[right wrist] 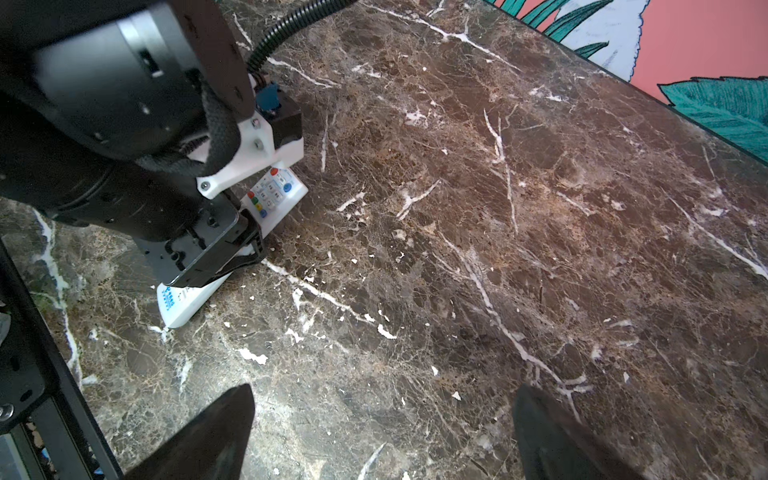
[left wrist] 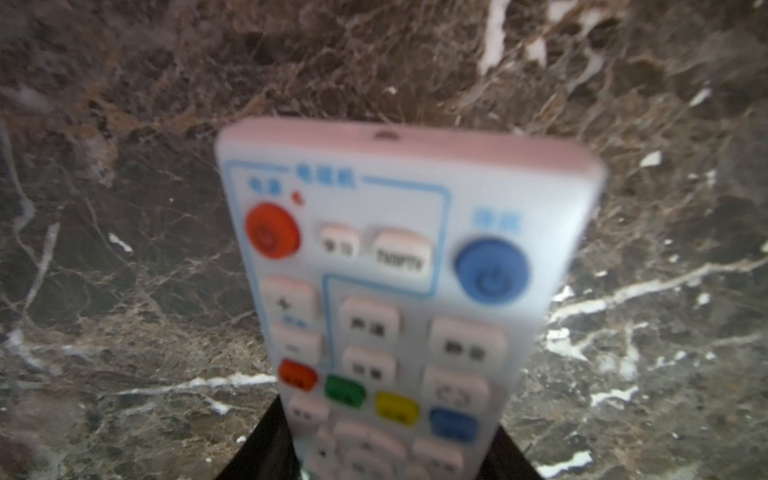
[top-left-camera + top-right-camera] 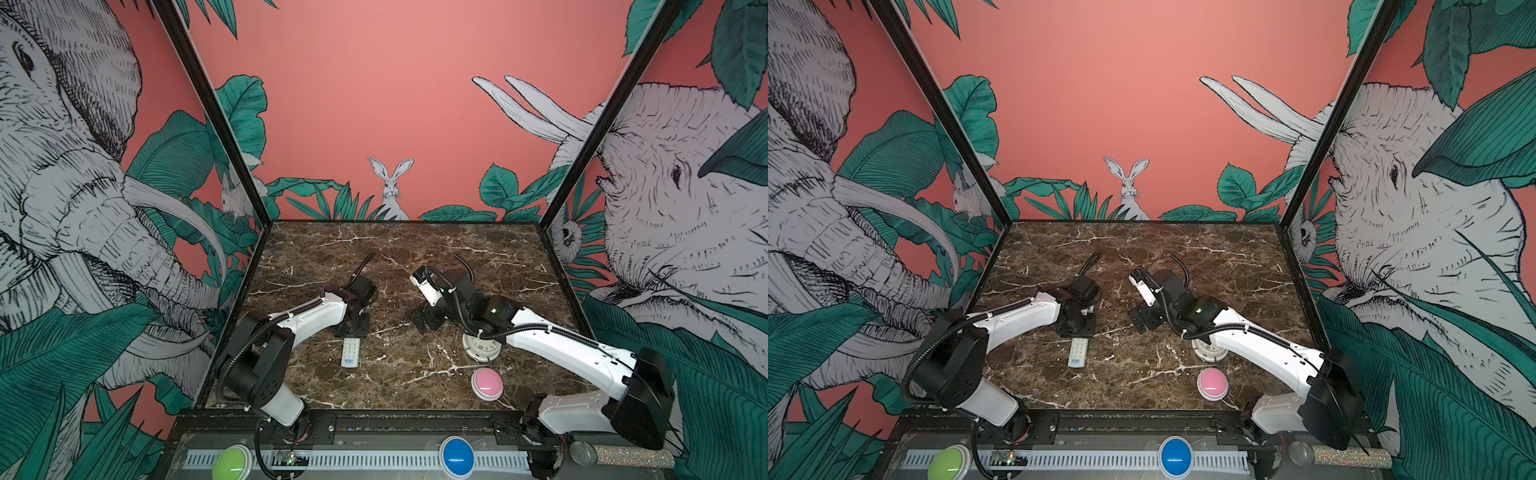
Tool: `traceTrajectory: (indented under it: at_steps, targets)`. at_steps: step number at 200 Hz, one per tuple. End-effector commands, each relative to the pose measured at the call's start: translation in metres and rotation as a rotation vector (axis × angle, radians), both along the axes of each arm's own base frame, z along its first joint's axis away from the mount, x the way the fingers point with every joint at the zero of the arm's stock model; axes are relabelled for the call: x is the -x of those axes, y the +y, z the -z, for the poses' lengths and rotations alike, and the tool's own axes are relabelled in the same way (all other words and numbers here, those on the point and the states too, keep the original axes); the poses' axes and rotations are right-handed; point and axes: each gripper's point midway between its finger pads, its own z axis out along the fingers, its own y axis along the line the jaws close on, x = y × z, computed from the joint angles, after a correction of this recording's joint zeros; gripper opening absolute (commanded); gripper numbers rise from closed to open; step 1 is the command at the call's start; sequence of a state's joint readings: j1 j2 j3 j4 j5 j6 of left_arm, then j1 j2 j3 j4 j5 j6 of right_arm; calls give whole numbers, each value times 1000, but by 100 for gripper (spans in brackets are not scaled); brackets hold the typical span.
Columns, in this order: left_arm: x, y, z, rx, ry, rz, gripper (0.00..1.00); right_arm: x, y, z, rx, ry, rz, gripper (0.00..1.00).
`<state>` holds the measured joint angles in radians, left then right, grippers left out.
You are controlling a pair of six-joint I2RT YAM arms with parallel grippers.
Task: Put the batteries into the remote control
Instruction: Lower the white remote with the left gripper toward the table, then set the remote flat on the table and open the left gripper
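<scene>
The white remote control [image 3: 350,353] [image 3: 1079,352] is held buttons-up at a tilt over the marble at centre left, its blue-logo end toward the front edge. My left gripper [image 3: 351,331] [image 3: 1077,329] comes down on it from above and is shut across its width. In the left wrist view the remote control [image 2: 395,270] fills the middle, with a black finger against each long side and the left gripper [image 2: 388,455] behind the coloured buttons. My right gripper [image 3: 424,320] [image 1: 382,390] hovers to the right, open, with only bare marble between its fingers. The right wrist view shows the remote control [image 1: 276,193] under the left arm. No batteries are in view.
A round white clock [image 3: 482,348] sits under the right forearm. A pink dome button [image 3: 487,383] lies near the front right of the table [image 3: 415,257]. Green [image 3: 232,463] and blue [image 3: 457,455] buttons and a microphone [image 3: 582,453] sit on the front rail. Walls close three sides.
</scene>
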<state>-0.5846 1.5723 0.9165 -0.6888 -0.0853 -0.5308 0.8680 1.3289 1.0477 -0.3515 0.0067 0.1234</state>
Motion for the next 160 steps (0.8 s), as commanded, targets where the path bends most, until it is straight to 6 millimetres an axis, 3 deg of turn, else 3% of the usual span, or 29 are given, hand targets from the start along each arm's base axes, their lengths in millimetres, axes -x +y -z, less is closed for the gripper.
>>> traceTrajectory:
  at_steps: [1,160]
  targets:
    - [1,2,7,-18,-4,-15,0,-4,1,1,-15,-5,5,99]
    - [13,10,36,-58,37,-31,3,-6,-5,3,-16,-6,18,99]
